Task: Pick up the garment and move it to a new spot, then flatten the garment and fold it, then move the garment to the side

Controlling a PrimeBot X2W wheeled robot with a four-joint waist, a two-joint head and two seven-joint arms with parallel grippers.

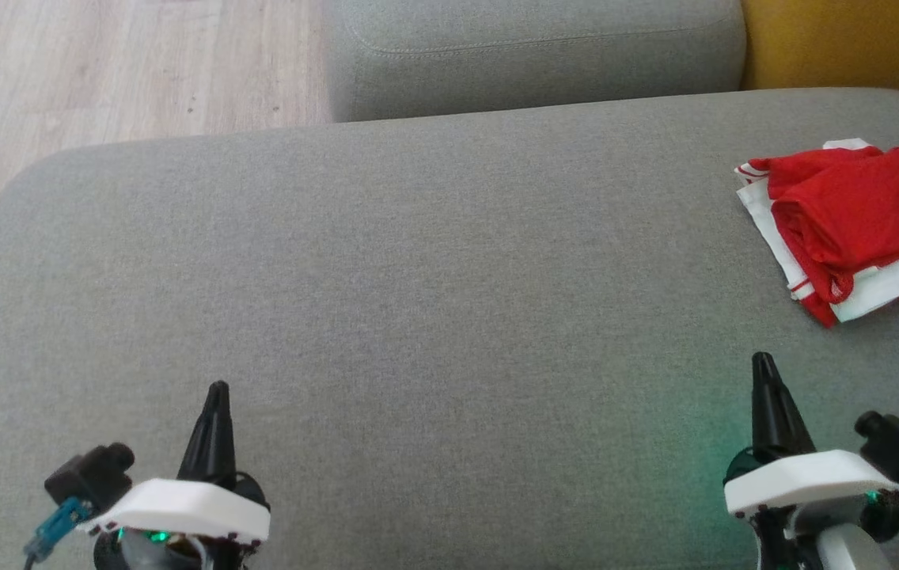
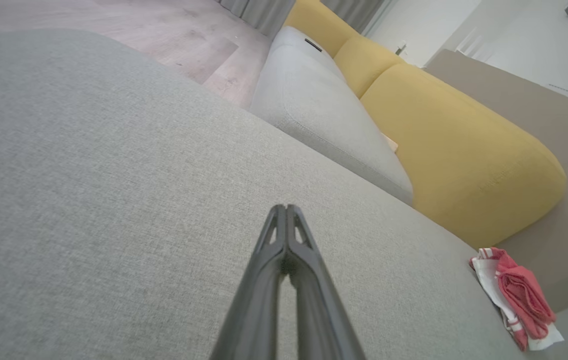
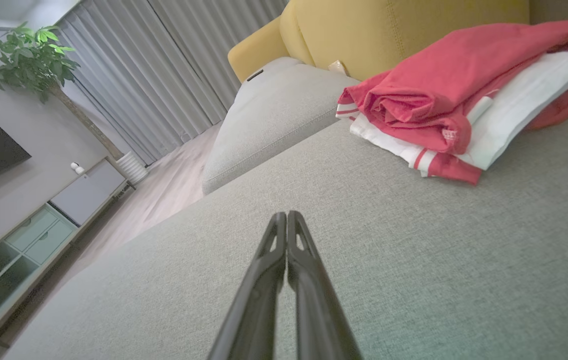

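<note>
Folded red-and-white garment (image 1: 861,206) lies ahead and slightly right of your right gripper (image 1: 762,362), the nearer arm. It and the left gripper (image 1: 218,390) are both pinched together, empty.

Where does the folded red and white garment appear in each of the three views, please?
Head view: garment far right, above the middle, cut by the right edge.
Left wrist view: garment in the lower right corner.
Right wrist view: garment upper right, reaching the right edge.
Shared landmark: the yellow cushion beyond it.

Soft even daylight, wide-angle edge distortion
</note>
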